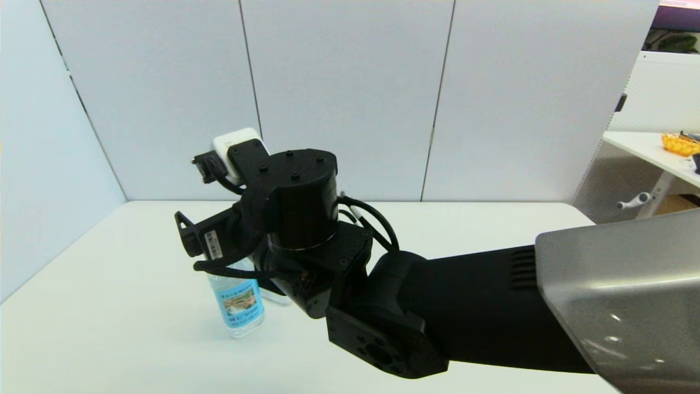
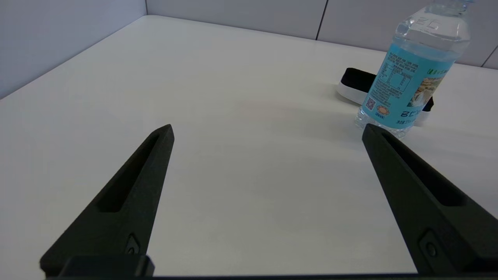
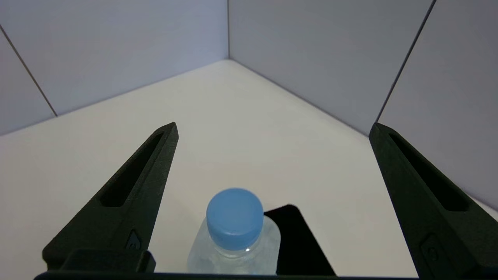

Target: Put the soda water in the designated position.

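- Right gripper (image 3: 272,128) hovers wide open above the soda water (image 1: 239,303), left of centre in the head view.
- Left gripper (image 2: 266,130) gapes wide, low over the table (image 1: 109,306).
- Flat black-topped block (image 2: 356,83) lies just behind the bottle.

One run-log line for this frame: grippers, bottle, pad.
right gripper: open, above soda water, no contact | soda water: upright on table, beside black-topped block | left gripper: open, low, short of bottle

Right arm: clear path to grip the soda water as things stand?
Probably yes. The right pincer is open above the soda water, its cap between the fingers; nothing blocks a descent. The black-topped block sits just behind it.
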